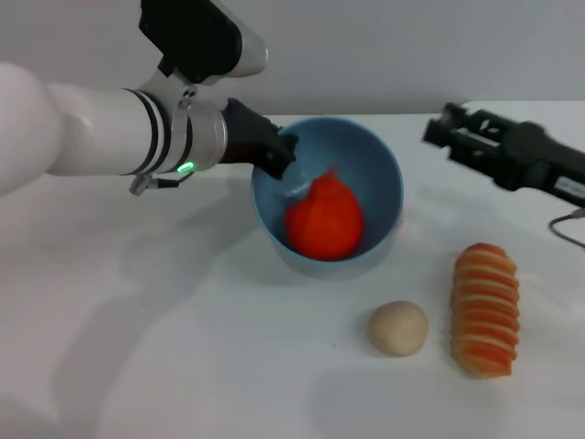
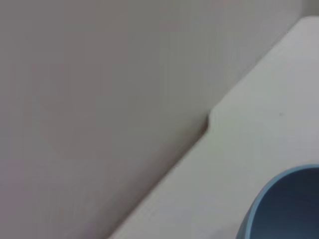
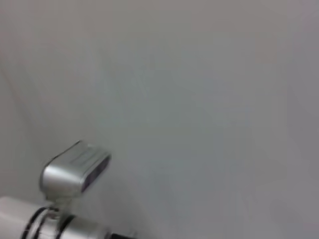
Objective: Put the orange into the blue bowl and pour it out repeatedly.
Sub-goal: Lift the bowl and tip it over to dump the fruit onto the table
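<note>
The orange (image 1: pixel 323 219) lies inside the blue bowl (image 1: pixel 379 165), low against the wall nearest the front edge of the tabletop. The bowl is tipped, its mouth facing up and toward the front edge, and it sits in the middle of the table's far half. The left gripper (image 1: pixel 274 146) pinches the bowl's rim on the side toward the left edge, one finger inside the wall and the other outside. In the left wrist view a curve of the bowl's rim (image 2: pixel 279 199) shows over the white tabletop (image 2: pixel 249 129).

Nearer the front right corner lie a beige ball (image 1: pixel 398 328) and, just beside it, a striped loaf (image 1: pixel 485 308).

The right gripper (image 1: pixel 448 133) hangs above the far right edge, apart from the bowl, its fingers spread.
</note>
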### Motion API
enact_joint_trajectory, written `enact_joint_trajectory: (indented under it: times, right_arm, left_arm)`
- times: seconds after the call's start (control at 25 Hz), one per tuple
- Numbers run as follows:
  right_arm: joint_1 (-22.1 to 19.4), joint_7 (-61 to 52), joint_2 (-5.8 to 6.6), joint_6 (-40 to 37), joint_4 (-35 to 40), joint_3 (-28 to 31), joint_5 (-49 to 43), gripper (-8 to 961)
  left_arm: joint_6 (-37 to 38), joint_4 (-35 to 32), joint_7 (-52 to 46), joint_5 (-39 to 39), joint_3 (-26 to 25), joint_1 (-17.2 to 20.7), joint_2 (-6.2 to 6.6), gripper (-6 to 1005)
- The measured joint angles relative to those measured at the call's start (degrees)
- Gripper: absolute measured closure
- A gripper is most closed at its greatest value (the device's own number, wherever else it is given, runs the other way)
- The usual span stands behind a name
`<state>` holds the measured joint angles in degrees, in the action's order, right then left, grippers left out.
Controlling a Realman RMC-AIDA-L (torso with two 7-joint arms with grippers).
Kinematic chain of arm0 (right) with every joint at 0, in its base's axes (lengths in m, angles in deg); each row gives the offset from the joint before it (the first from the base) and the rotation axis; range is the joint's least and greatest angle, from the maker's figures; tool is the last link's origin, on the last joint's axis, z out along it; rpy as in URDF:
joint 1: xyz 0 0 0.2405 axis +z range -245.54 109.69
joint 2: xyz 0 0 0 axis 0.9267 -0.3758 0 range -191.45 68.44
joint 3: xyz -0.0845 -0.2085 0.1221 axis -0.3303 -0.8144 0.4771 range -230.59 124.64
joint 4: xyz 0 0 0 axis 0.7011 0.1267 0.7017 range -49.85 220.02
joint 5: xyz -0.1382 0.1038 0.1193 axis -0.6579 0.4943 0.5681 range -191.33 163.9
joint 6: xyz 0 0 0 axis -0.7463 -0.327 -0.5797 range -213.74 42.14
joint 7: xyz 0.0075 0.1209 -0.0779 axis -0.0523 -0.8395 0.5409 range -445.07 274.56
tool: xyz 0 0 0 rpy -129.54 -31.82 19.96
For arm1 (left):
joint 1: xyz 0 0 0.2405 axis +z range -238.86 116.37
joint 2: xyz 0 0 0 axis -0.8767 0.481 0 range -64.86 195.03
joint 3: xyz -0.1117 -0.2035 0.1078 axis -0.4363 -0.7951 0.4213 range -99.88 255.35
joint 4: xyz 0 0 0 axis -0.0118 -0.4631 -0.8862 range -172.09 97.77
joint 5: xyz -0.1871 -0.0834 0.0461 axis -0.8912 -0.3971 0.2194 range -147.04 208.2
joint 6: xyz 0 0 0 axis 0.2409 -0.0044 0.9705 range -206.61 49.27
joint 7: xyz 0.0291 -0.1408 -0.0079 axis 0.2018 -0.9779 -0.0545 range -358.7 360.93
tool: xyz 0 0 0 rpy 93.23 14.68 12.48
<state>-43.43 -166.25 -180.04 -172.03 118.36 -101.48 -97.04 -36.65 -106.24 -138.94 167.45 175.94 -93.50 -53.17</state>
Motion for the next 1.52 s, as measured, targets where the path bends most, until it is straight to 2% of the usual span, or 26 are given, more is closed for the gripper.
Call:
enact_joint_trajectory:
  times: [0.12,0.16,0.32,0.44,0.64,0.72,0.76,0.84,1.0,1.12,1.4,1.52]
  right_arm:
    - [-2.5,5.8,-0.07,-1.1,-1.2,3.6,2.0,469]
    - [-4.6,10.9,-0.23,-1.4,-2.8,5.2,5.8,455]
    - [-7.2,16.7,-0.04,-1.3,-6.9,5.9,12.0,412]
    - [-9.5,19.5,0.06,-0.7,-8.5,7.7,13.5,412]
    - [-10.4,21.7,-0.03,-0.6,-11.1,10.9,13.7,413]
    - [-9.8,21.8,0.00,0.5,-12.7,11.7,13.7,413]
    - [-9.8,21.8,0.00,0.5,-12.7,11.7,13.7,413]
    - [-9.4,21.8,-0.10,1.6,-12.9,11.7,13.7,413]
    - [-8.2,21.9,-0.06,2.5,-14.0,11.6,13.4,414]
    - [-7.7,21.9,-0.05,2.9,-14.1,11.7,13.4,414]
    - [-7.0,21.9,-0.17,3.0,-14.2,11.7,13.5,414]
    - [-6.8,21.9,-0.21,3.1,-14.6,11.8,13.8,415]
  left_arm:
    - [-2.6,-1.8,0.7,1.3,0.2,1.2,0.22,1000]
    - [-3.4,-3.2,1.0,2.6,0.2,1.7,0.21,1000]
    - [-5.7,-8.1,1.2,9.4,1.8,4.0,0.11,1000]
    - [-9.1,-11.8,1.5,15.6,6.6,6.6,0.18,999]
    - [-19.6,-15.5,2.2,27.4,15.1,12.7,-0.08,1000]
    - [-26.9,-16.5,6.8,28.4,18.5,16.4,0.08,1000]
    - [-26.9,-16.5,6.8,28.4,18.5,16.4,0.08,1000]
    - [-32.0,-16.7,11.5,28.5,20.6,18.9,0.09,1000]
    - [-41.8,-15.6,25.1,28.6,25.2,23.8,-0.07,1000]
    - [-50.0,-12.4,33.2,28.6,28.1,25.9,-0.28,1000]
    - [-67.1,-4.9,43.7,28.2,31.4,27.8,-0.48,999]
    - [-70.8,-2.4,45.0,26.1,32.0,27.5,-0.57,999]
